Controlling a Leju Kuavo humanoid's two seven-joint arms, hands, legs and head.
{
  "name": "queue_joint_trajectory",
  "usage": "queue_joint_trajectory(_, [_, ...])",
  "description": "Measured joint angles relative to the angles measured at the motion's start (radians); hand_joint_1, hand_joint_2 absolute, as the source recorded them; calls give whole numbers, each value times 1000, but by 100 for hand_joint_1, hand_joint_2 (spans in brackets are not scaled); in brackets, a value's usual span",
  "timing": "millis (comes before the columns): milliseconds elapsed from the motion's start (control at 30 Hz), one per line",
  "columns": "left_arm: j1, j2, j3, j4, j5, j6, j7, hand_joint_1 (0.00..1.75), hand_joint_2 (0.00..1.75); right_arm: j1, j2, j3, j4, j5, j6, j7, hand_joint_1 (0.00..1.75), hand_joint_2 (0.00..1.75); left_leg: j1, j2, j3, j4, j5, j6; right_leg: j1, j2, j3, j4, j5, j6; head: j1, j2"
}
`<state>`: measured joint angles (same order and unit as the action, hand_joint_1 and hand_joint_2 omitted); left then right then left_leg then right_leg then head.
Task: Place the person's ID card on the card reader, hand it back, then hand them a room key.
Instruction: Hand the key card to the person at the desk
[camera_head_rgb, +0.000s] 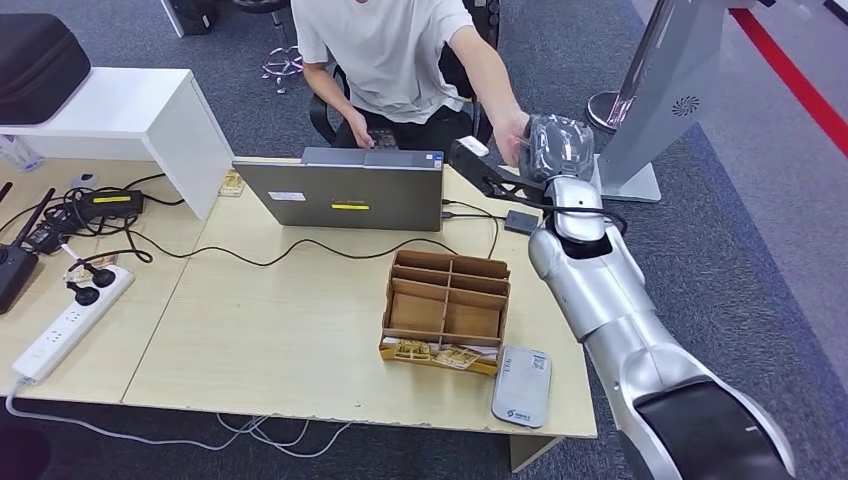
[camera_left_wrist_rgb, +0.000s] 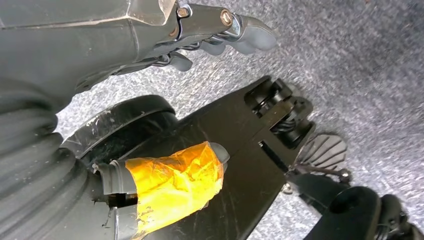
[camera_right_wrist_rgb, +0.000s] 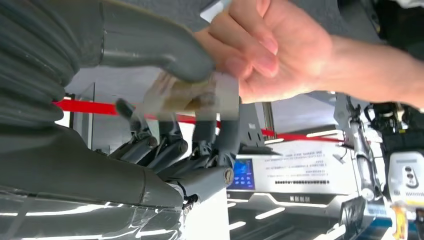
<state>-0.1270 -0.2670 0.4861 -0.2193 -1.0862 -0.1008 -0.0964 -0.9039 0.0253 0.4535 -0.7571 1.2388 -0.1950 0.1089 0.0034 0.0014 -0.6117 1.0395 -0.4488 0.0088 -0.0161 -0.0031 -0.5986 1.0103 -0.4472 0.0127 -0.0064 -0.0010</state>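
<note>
The card (camera_right_wrist_rgb: 200, 95) sits between the right hand (camera_right_wrist_rgb: 165, 125) and the person's hand (camera_right_wrist_rgb: 270, 50): the robot's thumb lies over it with the darker fingers beneath, while the person's fingertips touch its far edge. It is blurred, so whether it is the ID card or a room key cannot be told. In the head view this exchange happens past the far right corner of the table (camera_head_rgb: 250, 350), well apart from the card reader (camera_head_rgb: 522, 386) at the near edge and the cardboard organizer (camera_head_rgb: 445, 305) behind it. The left hand (camera_left_wrist_rgb: 210, 35) hangs over the carpet, fingers loosely apart, holding nothing. The risk I see is timing: if either side lets go before the other grips firmly, the card could drop to the floor. No writing is legible; the reader's logo and the laptop (camera_head_rgb: 340, 188) stickers are too small.
</note>
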Motion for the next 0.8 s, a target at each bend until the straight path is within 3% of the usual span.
queue_joint_trajectory(267, [0, 0, -4, 0, 2, 24, 27, 0, 175, 54, 15, -8, -36, -34, -11, -78, 0, 175, 0, 0, 0, 0, 0, 0, 0, 0, -1, 0, 0, 0, 0, 0])
queue_joint_trajectory(567, [0, 0, -3, 0, 41, 52, 11, 0, 175, 308, -17, -8, -421, -146, -14, -183, 0, 175, 0, -1, -2, 0, -1, 1, 0, -1, -1, -1, -1, 1, 0, 0])
queue_joint_trajectory(800, [0, 0, -1, 0, 49, 57, 7, 0, 175, 392, -47, -8, -573, -162, -14, -202, 0, 175, 0, 0, -1, 0, -1, 1, 0, 0, -2, -1, -1, 1, 0, 0])
